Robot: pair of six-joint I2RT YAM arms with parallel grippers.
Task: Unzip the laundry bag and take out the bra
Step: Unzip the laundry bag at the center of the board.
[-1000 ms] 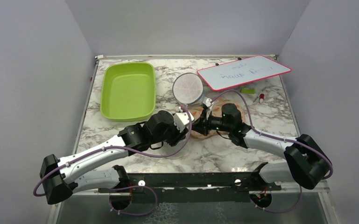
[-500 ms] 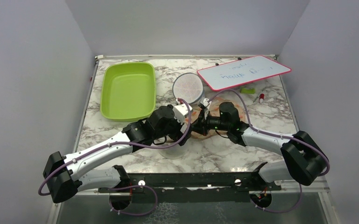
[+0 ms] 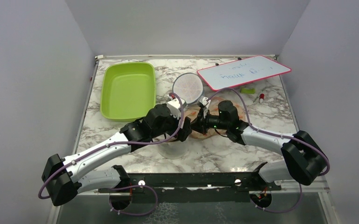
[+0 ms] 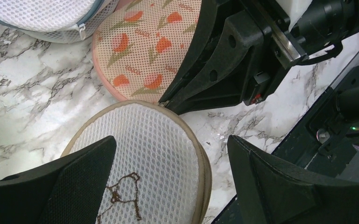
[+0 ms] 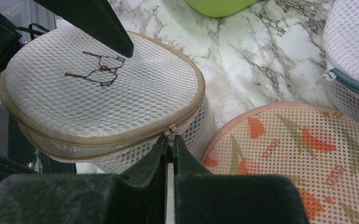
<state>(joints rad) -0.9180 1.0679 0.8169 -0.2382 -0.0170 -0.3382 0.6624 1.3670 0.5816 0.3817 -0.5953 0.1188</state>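
The laundry bag (image 4: 144, 154) is a round white mesh pod with a tan rim and a small dark bra drawing on its flat face. It also shows in the right wrist view (image 5: 102, 88) and, mostly under the left arm, in the top view (image 3: 172, 150). My left gripper (image 4: 170, 182) is open, with its fingers (image 4: 56, 186) straddling the pod's top face. My right gripper (image 5: 169, 142) is shut on the zipper pull (image 5: 169, 132) at the pod's rim, and the zip looks closed. In the top view the two grippers meet (image 3: 186, 131) (image 3: 196, 127). The bra is hidden.
A flat orange floral pouch (image 5: 299, 154) lies right beside the pod. A plain white mesh pod (image 3: 188, 87) stands behind it. A green tray (image 3: 128, 91) is at the back left and a whiteboard (image 3: 242, 72) at the back right. A marker (image 3: 260, 98) lies near it.
My left gripper has moved back, over the pod's top. My right gripper has barely moved and stays shut at the zipper.
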